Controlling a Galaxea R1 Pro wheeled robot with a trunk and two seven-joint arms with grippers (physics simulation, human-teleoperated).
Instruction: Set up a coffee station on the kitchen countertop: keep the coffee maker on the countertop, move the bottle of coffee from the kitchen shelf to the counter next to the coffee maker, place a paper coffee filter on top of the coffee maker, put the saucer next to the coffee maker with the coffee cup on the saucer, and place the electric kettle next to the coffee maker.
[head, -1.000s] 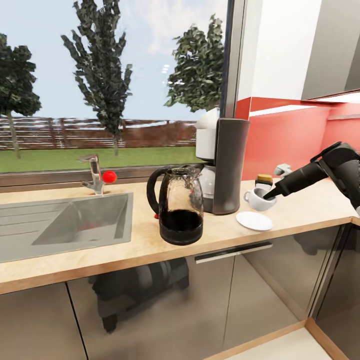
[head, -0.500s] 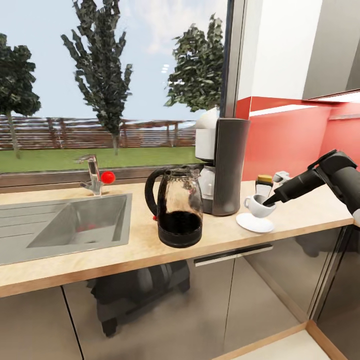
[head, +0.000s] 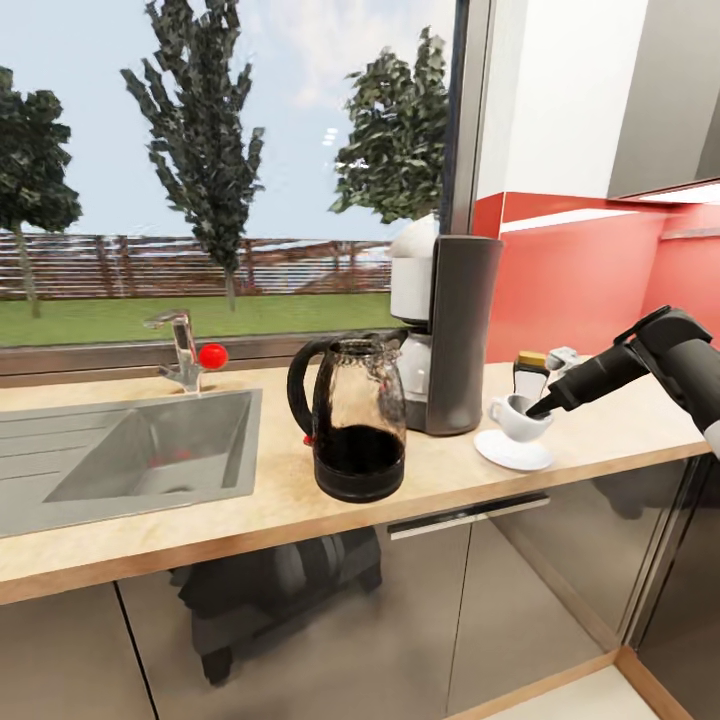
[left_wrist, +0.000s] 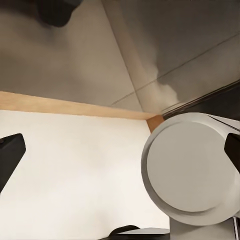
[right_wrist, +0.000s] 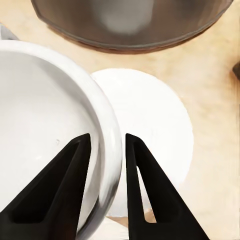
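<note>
A: On the desk (head: 600, 425) right of the coffee maker (head: 455, 330), the right gripper (right_wrist: 106, 167) holds the coffee cup (head: 518, 416) above the saucer (head: 513, 451), fingers clenched on its rim.
B: Light, slippery, brittle; the rim's a fair hold. Count?
A: One each: cup, saucer, electric kettle (head: 350, 418), bottle of coffee (head: 528, 372). I cannot tell how the left fingers stand.

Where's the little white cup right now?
In the head view the coffee cup is at the right, gripped at its rim by the right hand, over the saucer beside the coffee maker.
</note>
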